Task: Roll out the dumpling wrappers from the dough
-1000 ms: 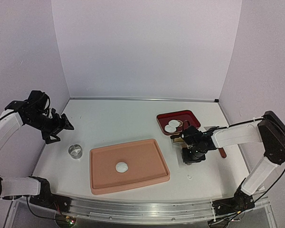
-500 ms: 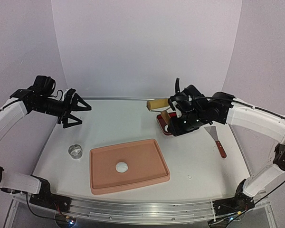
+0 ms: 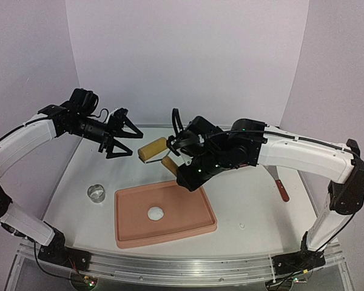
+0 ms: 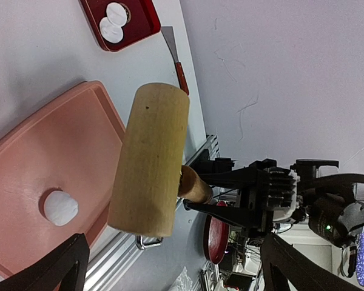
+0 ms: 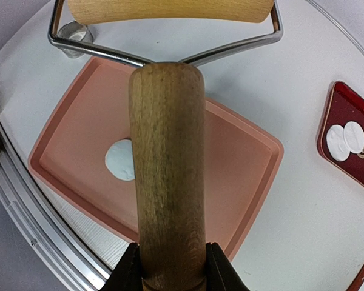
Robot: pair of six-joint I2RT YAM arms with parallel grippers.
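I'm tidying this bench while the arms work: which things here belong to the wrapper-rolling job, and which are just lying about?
In the job: roller in the right gripper; dough on the pink tray; dumpling wrappers in the red tray; ring cutter.
Lying about: scraper; small white crumb.

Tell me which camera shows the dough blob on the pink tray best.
The left wrist view: the dough lies whole and unobstructed on the pink tray. The right wrist view has it larger, but the roller handle covers part of it. The top view shows it whole but small.
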